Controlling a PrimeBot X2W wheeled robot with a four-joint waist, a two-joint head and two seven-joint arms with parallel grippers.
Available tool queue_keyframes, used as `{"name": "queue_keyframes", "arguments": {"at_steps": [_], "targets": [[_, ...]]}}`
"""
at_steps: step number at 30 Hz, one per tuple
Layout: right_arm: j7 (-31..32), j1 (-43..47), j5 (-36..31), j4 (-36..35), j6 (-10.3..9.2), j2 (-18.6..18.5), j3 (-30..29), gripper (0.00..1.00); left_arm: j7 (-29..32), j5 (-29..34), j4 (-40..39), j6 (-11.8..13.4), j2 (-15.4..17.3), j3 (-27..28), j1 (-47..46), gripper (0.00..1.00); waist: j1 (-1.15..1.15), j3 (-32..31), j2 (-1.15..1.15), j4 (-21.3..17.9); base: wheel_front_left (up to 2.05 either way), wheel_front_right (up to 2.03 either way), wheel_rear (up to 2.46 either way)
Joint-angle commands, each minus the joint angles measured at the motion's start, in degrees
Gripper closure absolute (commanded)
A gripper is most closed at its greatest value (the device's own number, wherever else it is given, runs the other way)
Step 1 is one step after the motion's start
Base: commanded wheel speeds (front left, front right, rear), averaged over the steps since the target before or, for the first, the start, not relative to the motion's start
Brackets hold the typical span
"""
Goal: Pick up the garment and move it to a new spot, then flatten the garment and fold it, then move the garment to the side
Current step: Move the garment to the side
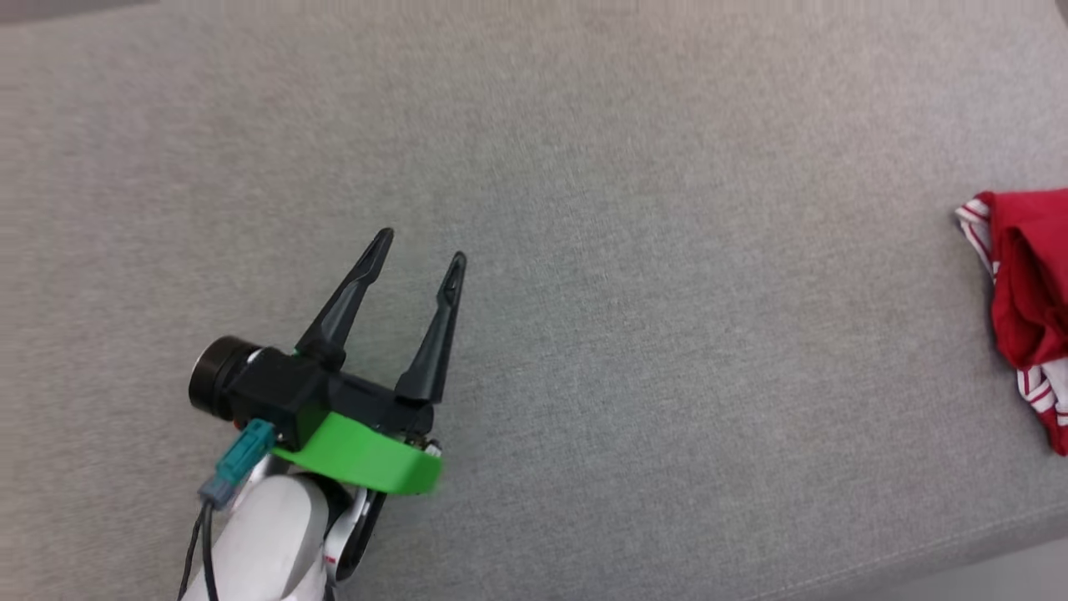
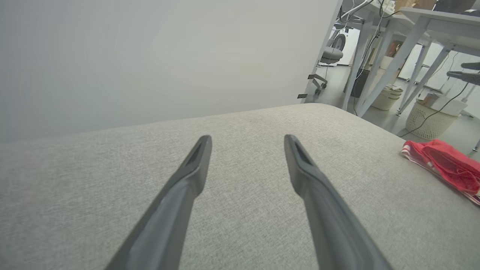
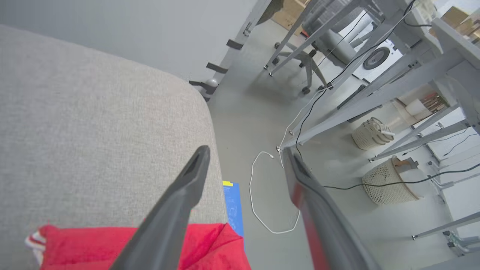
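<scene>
The garment [image 1: 1028, 292], red with red-white striped trim, lies bunched at the right edge of the grey padded surface [image 1: 584, 250]. In the left wrist view the garment [image 2: 446, 163] sits far to the right. My left gripper [image 1: 421, 250] hovers open over the left part of the surface, well away from the cloth, with nothing between its fingers [image 2: 195, 165]. My right gripper [image 3: 245, 157] is open above the surface's corner, with the garment [image 3: 112, 245] just under and behind its fingers [image 3: 187, 187]; nothing is held.
The surface's right edge and rounded corner drop to a grey floor [image 3: 258, 112]. On it lie a white cable [image 3: 258, 202] and a blue mat [image 3: 233, 206]. Grey table legs [image 3: 337, 120], woven baskets [image 3: 386, 183] and a chair base [image 2: 330, 56] stand beyond.
</scene>
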Motion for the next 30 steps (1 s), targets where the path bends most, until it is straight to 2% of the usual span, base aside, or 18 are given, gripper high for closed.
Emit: {"name": "queue_keyframes", "arguments": {"at_steps": [1, 5, 9, 14, 18, 24, 27, 30], "targets": [[-0.5, 1.7, 1.6, -2.8, -0.05, 0.1, -0.3, 0.00, -0.3, -0.6, 0.3, 0.5, -0.5, 1.1, 0.9, 0.00, 0.00, -7.4, 0.00, 3.9, 0.00, 0.00, 0.00], [-0.2, 6.3, 5.7, -12.8, -0.05, 2.0, -2.9, 0.00, -0.3, -1.3, 0.8, 0.9, -2.2, 4.0, 3.2, 0.00, 0.00, -10.9, 0.00, 6.0, 0.00, 0.00, 0.00], [0.9, 13.9, 8.0, -24.0, -0.05, 6.1, -7.1, 0.00, -0.3, -1.7, 1.6, 0.9, -4.0, 6.7, 5.3, 0.00, 0.00, -13.6, 0.00, 8.2, 0.00, 0.00, 0.00], [2.6, 25.7, 7.7, -38.1, -0.05, 13.2, -11.7, 0.00, -0.3, -1.2, 4.0, 1.0, -5.4, 8.8, 7.8, 0.00, 0.00, -15.9, 0.00, 10.5, 0.00, 0.00, 0.00], [2.9, 33.2, 6.6, -45.8, -0.05, 20.0, -13.8, 0.00, -0.3, -0.1, 5.6, 1.0, -6.1, 10.1, 9.1, 0.00, 0.00, -17.0, 0.00, 11.9, 0.00, 0.00, 0.00], [1.3, 41.6, 4.8, -48.2, -0.05, 27.2, -14.0, 0.00, -0.3, 2.1, 7.4, 0.2, -7.4, 11.4, 10.4, 0.00, 0.00, -18.3, 0.00, 13.9, 0.00, 0.00, 0.00], [-0.2, 44.7, 3.6, -47.4, -0.05, 29.0, -13.1, 0.00, -0.3, 3.6, 8.6, -0.2, -7.9, 11.7, 11.1, 0.00, 0.00, -19.0, 0.00, 14.5, 0.00, 0.00, 0.00], [-1.6, 46.9, 1.9, -46.3, -0.05, 30.5, -12.4, 0.00, -0.3, 4.5, 6.3, -0.8, -9.0, 13.3, 11.7, 0.00, 0.00, -19.5, 0.00, 14.9, 0.00, 0.00, 0.00]]}}
